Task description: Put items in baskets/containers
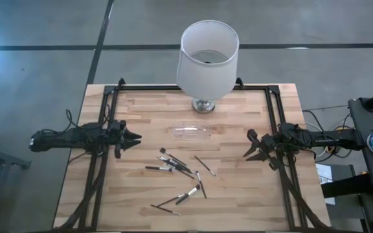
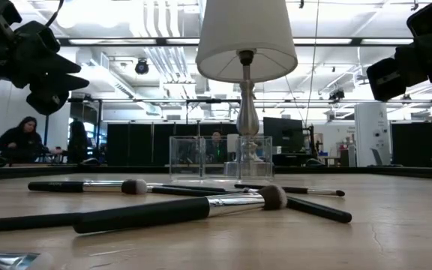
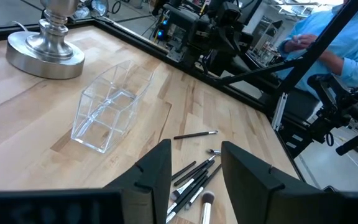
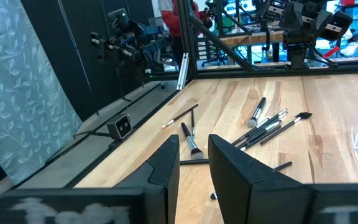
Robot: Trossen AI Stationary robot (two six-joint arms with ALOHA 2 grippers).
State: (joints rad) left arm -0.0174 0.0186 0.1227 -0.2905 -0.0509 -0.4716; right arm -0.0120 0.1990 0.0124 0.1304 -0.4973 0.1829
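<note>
My left pincer (image 1: 135, 139) and right pincer (image 1: 249, 145) hover spread, empty. Thin dark brushes (image 1: 173, 163) lie scattered on the pale wood-grain bench (image 1: 238, 194). The clear plastic holder (image 1: 193, 131) is boxy; no writing is legible.

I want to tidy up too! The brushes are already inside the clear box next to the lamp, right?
Not yet. The high view shows the brushes lying loose on the table; the clear box by the lamp holds none.

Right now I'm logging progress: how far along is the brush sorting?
Nothing looks done: the clear plastic holder near the white-shaded lamp looks empty. Nothing is in hand; the left gripper and right gripper hover open at the table's sides. Left: all the thin dark makeup brushes scattered on the wooden table.
</note>
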